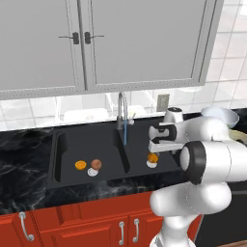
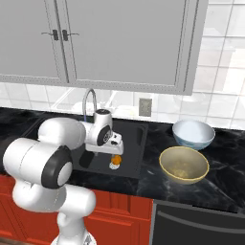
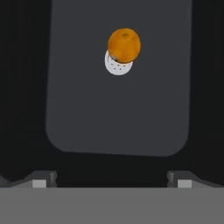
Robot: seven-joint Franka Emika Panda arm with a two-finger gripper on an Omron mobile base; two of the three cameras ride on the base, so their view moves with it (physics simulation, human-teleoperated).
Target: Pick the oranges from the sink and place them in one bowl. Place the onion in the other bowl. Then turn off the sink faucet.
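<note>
The black sink (image 1: 62, 144) has two basins. One orange (image 1: 153, 157) (image 2: 115, 159) (image 3: 124, 44) rests against the white drain (image 3: 117, 66) of the right basin. A second orange (image 1: 80, 165) and the reddish-brown onion (image 1: 96, 164) lie in the left basin. My gripper (image 1: 157, 147) (image 2: 110, 151) (image 3: 111, 180) hangs open above the right basin, well above the orange, with nothing between its fingers. The yellow-tan bowl (image 2: 184, 164) and the pale blue-white bowl (image 2: 193, 134) (image 1: 219, 116) stand on the counter to the right. A blue stream falls from the silver faucet (image 1: 121, 112) (image 2: 88, 102).
Grey wall cabinets (image 1: 96, 43) hang above the sink. A wall outlet (image 1: 162, 101) sits behind it. Black marble counter (image 1: 24, 159) runs on both sides, over red cabinet doors (image 1: 72, 226). A dark appliance front (image 2: 196, 225) lies below the bowls.
</note>
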